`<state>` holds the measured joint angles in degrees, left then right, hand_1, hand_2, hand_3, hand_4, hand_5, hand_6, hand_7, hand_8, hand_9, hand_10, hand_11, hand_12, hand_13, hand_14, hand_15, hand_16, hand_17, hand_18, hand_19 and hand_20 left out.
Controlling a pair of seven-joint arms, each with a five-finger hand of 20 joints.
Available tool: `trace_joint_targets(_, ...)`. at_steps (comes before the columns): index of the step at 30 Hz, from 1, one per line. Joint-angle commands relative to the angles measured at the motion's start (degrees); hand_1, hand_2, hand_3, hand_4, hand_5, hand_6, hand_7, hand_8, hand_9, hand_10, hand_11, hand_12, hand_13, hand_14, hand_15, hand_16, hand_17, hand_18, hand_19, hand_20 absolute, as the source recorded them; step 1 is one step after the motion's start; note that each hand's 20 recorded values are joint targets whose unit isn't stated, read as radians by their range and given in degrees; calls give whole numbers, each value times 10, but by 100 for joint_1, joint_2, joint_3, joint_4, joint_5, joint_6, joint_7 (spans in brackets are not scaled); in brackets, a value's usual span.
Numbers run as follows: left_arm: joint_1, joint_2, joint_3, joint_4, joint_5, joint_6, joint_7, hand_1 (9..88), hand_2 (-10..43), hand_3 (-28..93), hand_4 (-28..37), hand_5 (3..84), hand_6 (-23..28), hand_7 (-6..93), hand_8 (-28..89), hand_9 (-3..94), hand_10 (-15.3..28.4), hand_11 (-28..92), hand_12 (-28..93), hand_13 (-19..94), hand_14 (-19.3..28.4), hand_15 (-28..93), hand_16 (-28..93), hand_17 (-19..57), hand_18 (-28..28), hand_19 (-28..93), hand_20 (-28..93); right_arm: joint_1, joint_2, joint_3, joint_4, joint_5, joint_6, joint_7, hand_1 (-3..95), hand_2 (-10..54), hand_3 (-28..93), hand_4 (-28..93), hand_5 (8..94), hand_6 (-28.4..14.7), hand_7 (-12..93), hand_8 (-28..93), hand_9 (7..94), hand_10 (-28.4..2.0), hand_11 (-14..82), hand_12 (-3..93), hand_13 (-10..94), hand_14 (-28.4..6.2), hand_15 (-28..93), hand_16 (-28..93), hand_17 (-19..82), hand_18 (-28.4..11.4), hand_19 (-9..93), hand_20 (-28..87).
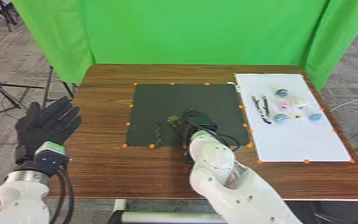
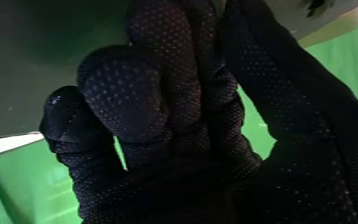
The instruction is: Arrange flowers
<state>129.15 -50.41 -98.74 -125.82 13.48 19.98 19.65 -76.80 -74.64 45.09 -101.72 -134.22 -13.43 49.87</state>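
Head view: right hand low over the dark mat, just beside a leafy green sprig, with a thin green stem nearer the robot. Cannot tell clenched from relaxed there, nor confirm any grasp on the greenery. Left hand at the table's left side, fingers straight and slightly spread, empty.

Looks like the placing of greenery on the mat, probably early in the arrangement, with most flowers yet to go in. For a good result, take the sprig low on its stem, away from the leaves, and keep the pressure light. Lift just enough to clear the mat, turn to the wanted angle, lower flat and release without dragging. Watch for snagging on the glove and for nudging the thin stem out of line.

On the smooth white board, to the right: dark, slender stems, rounded pale-blue blooms, a soft pink bloom and a white flower. Matte dark mat against glossy brown wood grain; dotted, grippy texture on the black glove.
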Motion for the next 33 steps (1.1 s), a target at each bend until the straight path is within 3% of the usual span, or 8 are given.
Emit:
trace_joint_targets(1, 114, -31, -65, -22, -76, -48, -11, 285, 149, 739, -255, 424, 75, 327, -142, 331, 143, 354, 144, 209, 134, 523, -64, -60, 135, 378, 155, -169, 55, 174, -218, 221, -108, 54, 457, -95, 660, -177, 719, -46, 390, 195, 831, -157, 359, 316, 840, -77, 598, 322, 479, -271, 932, 349)
trace_joint_targets(4, 126, -29, -94, -19, -49, -57, -28, 285, 148, 739, -255, 424, 75, 326, -142, 331, 143, 354, 144, 209, 134, 523, -64, -60, 135, 379, 155, -262, 81, 230, -424, 169, -189, -29, 414, -95, 674, -178, 698, -54, 364, 174, 813, -164, 364, 310, 823, -88, 598, 324, 457, -274, 930, 336)
trace_joint_targets(6, 129, -49, -102, -1, 159, 18, -96, 288, 141, 739, -255, 424, 75, 326, -142, 331, 142, 354, 144, 209, 134, 523, -64, -60, 135, 379, 155, -276, 94, 227, -483, 103, -161, -68, 389, -95, 687, -181, 694, -62, 340, 104, 806, -168, 365, 305, 813, -93, 599, 319, 448, -276, 931, 318)
trace_joint_targets(7, 113, -55, -104, 8, 230, 30, -141, 304, 119, 735, -249, 423, 75, 327, -142, 330, 141, 355, 144, 209, 134, 523, -64, -60, 135, 379, 155, -278, 93, 246, -516, 118, -189, -71, 377, -95, 695, -177, 696, -67, 335, -1, 804, -169, 365, 304, 811, -94, 599, 317, 446, -277, 932, 313)
trace_joint_targets(10, 137, -75, -133, -4, 212, -20, -151, 329, 86, 729, -231, 418, 74, 333, -143, 327, 139, 359, 145, 208, 131, 525, -65, -60, 135, 379, 155, -303, 95, 313, -644, 224, -263, -56, 367, -95, 690, -178, 690, -72, 310, -80, 798, -172, 363, 302, 807, -96, 597, 315, 443, -279, 932, 308)
trace_joint_targets(19, 219, -125, -210, -35, 124, -58, -102, 328, 82, 723, -223, 414, 73, 339, -149, 323, 140, 364, 142, 203, 131, 526, -66, -59, 134, 377, 154, -460, 268, 556, -1070, 129, -448, -104, 354, -95, 673, -185, 691, -79, 263, -78, 793, -175, 361, 299, 803, -97, 597, 315, 440, -279, 932, 301)
trace_joint_targets(27, 348, -151, -256, -82, 16, -6, 81, 318, 96, 725, -230, 415, 74, 337, -149, 325, 141, 364, 140, 204, 133, 527, -67, -59, 134, 377, 154, -512, 719, 1235, -1406, -113, 135, -63, 351, -95, 663, -177, 688, -84, 238, -72, 792, -178, 352, 296, 802, -102, 601, 315, 437, -282, 932, 305)
trace_joint_targets(33, 448, -133, -307, -133, -11, 21, 212, 313, 101, 726, -234, 416, 75, 335, -148, 326, 141, 364, 140, 206, 134, 528, -67, -59, 134, 377, 155, -106, 1288, 1618, -835, -60, 239, 232, 349, -95, 662, -183, 659, -90, 220, -72, 740, -193, 289, 260, 760, -120, 615, 312, 425, -281, 932, 311)
